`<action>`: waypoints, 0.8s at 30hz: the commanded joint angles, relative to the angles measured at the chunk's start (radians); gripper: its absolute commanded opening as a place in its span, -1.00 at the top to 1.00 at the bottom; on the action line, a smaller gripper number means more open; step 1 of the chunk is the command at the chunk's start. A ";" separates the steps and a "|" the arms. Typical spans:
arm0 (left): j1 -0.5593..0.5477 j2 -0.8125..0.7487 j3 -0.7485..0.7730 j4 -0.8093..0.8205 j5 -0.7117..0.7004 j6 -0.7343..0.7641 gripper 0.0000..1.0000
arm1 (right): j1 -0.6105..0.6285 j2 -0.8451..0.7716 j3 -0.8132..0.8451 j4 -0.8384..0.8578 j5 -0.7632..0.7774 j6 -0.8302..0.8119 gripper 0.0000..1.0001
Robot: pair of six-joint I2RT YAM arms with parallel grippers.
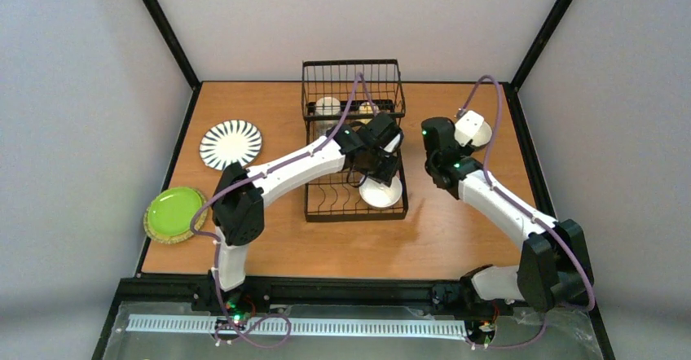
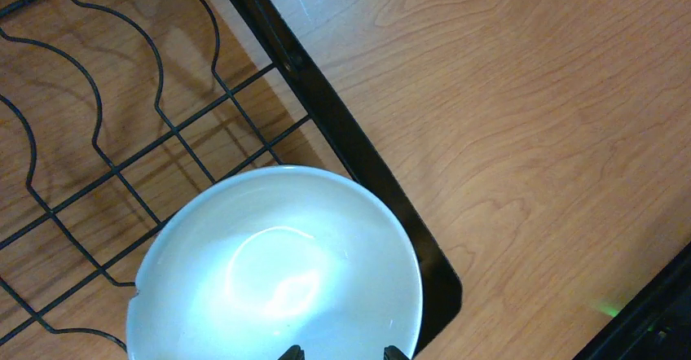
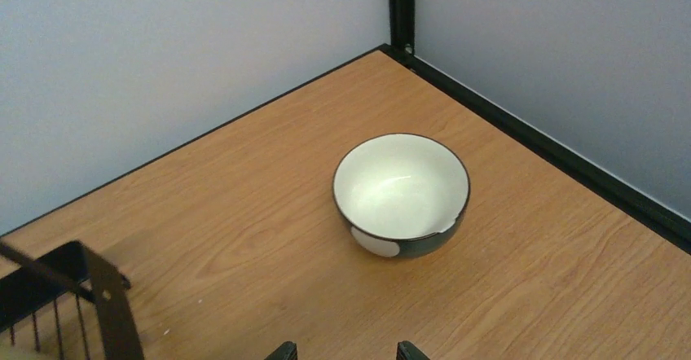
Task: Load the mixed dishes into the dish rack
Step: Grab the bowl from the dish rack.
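Hovering over the cream bowl (image 2: pixel 277 270), left gripper (image 2: pixel 342 353) stands spread; right gripper (image 3: pixel 346 350) likewise spread.

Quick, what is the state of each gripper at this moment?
Left gripper: open, jaws apart above the cream bowl.
Right gripper: open, holding nothing.

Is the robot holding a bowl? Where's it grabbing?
Nothing looks held. The left gripper hovers open over the cream bowl in the dish rack; the right gripper is open, away from the teal-and-white bowl.

Lab test cell: plain grey walls (image 1: pixel 81 91) enclose a wooden table (image 1: pixel 456 238).
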 commanded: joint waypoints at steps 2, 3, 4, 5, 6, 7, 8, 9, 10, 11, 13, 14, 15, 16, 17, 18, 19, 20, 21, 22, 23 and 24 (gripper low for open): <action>-0.014 0.003 0.041 -0.027 -0.022 0.058 -0.11 | -0.102 0.008 0.039 -0.050 -0.097 0.145 -0.49; -0.019 0.005 0.042 -0.022 -0.021 0.064 -0.11 | -0.120 0.012 0.041 -0.052 -0.111 0.155 -0.50; -0.025 0.010 0.044 -0.022 -0.019 0.071 -0.12 | -0.139 0.016 0.040 -0.051 -0.120 0.162 -0.50; -0.032 0.016 0.047 -0.021 -0.020 0.078 -0.12 | -0.152 0.018 0.041 -0.049 -0.128 0.167 -0.50; -0.039 0.021 0.052 -0.022 -0.019 0.087 -0.12 | -0.164 0.023 0.042 -0.048 -0.135 0.172 -0.50; -0.046 0.026 0.057 -0.024 -0.017 0.095 -0.12 | -0.175 0.027 0.044 -0.048 -0.139 0.177 -0.50; -0.053 0.032 0.065 -0.026 -0.016 0.104 -0.13 | -0.187 0.032 0.047 -0.048 -0.144 0.182 -0.50; -0.061 0.038 0.072 -0.030 -0.014 0.114 -0.13 | -0.200 0.040 0.050 -0.050 -0.150 0.187 -0.50; -0.068 0.042 0.080 -0.032 -0.014 0.124 -0.12 | -0.213 0.047 0.052 -0.052 -0.159 0.193 -0.50; -0.074 0.046 0.085 -0.034 -0.015 0.134 -0.13 | -0.227 0.053 0.054 -0.051 -0.174 0.199 -0.50; -0.084 0.055 0.100 -0.038 -0.017 0.156 -0.13 | -0.242 0.063 0.054 -0.047 -0.190 0.203 -0.50; -0.089 0.058 0.105 -0.039 -0.019 0.165 -0.13 | -0.245 0.067 0.055 -0.044 -0.192 0.205 -0.50; -0.091 0.062 0.107 -0.037 -0.019 0.173 -0.13 | -0.246 0.068 0.054 -0.040 -0.195 0.204 -0.50; -0.093 0.065 0.109 -0.035 -0.017 0.180 -0.13 | -0.248 0.070 0.054 -0.037 -0.198 0.203 -0.50; -0.095 0.071 0.112 -0.035 -0.020 0.184 -0.13 | -0.248 0.071 0.054 -0.035 -0.198 0.202 -0.51; -0.095 0.078 0.118 -0.039 -0.023 0.187 -0.13 | -0.249 0.070 0.054 -0.031 -0.200 0.202 -0.51; -0.095 0.086 0.120 -0.040 -0.028 0.192 -0.13 | -0.250 0.071 0.054 -0.028 -0.201 0.201 -0.51; -0.095 0.091 0.120 -0.039 -0.031 0.194 -0.13 | -0.250 0.069 0.053 -0.026 -0.202 0.200 -0.51; -0.096 0.097 0.119 -0.037 -0.033 0.198 -0.13 | -0.250 0.069 0.052 -0.023 -0.203 0.199 -0.51; -0.097 0.102 0.118 -0.034 -0.036 0.200 -0.13 | -0.249 0.067 0.051 -0.020 -0.203 0.198 -0.50; -0.097 0.106 0.118 -0.031 -0.040 0.203 -0.13 | -0.250 0.068 0.051 -0.018 -0.203 0.196 -0.51; -0.097 0.110 0.118 -0.027 -0.042 0.206 -0.13 | -0.249 0.067 0.050 -0.016 -0.202 0.194 -0.50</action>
